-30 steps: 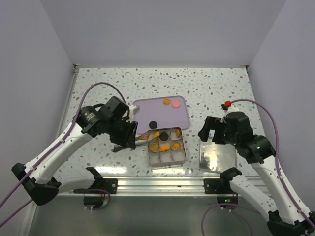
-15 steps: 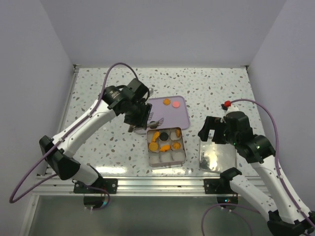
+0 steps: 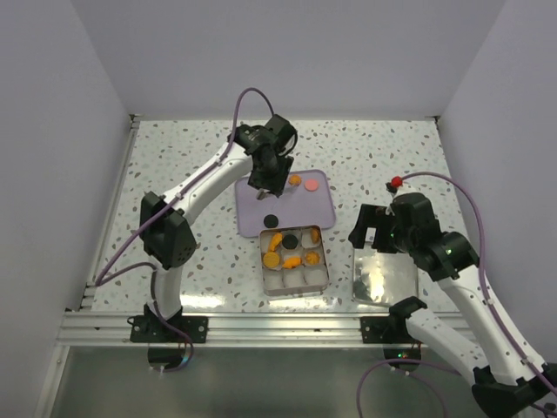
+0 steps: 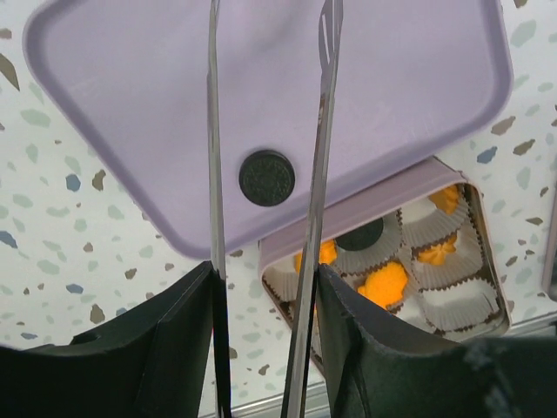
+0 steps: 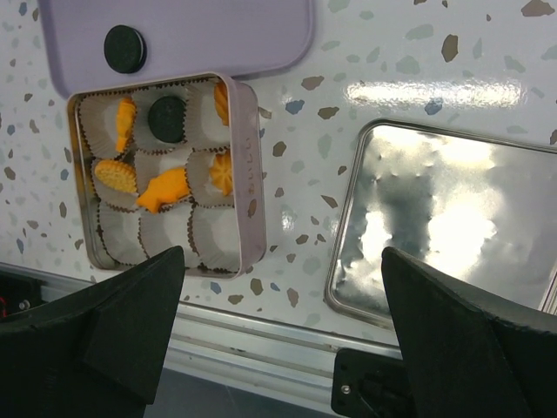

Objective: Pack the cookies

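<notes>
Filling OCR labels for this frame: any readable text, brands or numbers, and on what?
No readable text in any view.
Black cookie on the tray: embossed pattern, too blurred to read.
Tin, lid, tongs: no print visible.

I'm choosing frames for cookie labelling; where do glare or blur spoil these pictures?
Right wrist view: glare washes out the shiny lid and streaks the table above it; the cookies in the tin stay sharp. Left wrist view: the tongs and the black cookie on the tray are crisp, while the gripper blurs toward the bottom right. Top view: evenly lit, cookies tiny.
</notes>
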You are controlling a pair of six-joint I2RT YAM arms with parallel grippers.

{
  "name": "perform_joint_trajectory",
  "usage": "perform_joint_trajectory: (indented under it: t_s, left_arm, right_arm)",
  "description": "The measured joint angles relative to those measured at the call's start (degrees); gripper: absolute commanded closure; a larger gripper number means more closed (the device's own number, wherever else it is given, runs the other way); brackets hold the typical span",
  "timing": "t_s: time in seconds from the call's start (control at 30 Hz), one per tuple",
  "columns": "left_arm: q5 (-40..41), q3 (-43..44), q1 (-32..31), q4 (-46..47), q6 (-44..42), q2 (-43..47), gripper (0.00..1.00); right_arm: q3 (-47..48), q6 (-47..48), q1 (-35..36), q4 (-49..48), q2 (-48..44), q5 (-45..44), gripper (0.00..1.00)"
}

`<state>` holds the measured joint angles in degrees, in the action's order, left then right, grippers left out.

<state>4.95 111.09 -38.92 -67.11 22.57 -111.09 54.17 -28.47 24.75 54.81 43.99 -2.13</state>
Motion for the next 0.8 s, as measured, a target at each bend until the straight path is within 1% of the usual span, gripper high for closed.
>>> perform_joint_trajectory:
  t_s: [0.23, 0.4, 0.6, 0.73, 0.8]
  left_arm:
    - [-0.7, 7.5, 2.2, 0.5, -2.1, -9.3, 0.47]
    - [-2.1, 9.4, 2.6, 0.4, -2.7, -12.2, 0.48]
    - [-3.2, 9.8, 2.9, 0.6, -2.9, -12.9, 0.57]
    - [-3.8, 9.8, 3.2, 0.6, -3.3, -13.0, 0.68]
    - [-4.0, 9.8, 3.2, 0.6, -3.4, -13.0, 0.69]
  right_arm:
    - [0.0, 0.3, 0.0, -0.1, 2.0, -1.6, 0.01]
    - [0.0, 0.5, 0.0, -0.3, 2.9, -2.7, 0.01]
    - [0.0, 0.9, 0.0, -0.4, 3.8, -3.2, 0.01]
    - [0.0, 1.1, 0.0, -0.5, 3.8, -3.3, 0.01]
    - [0.0, 1.2, 0.0, -0.5, 3.8, -3.3, 0.01]
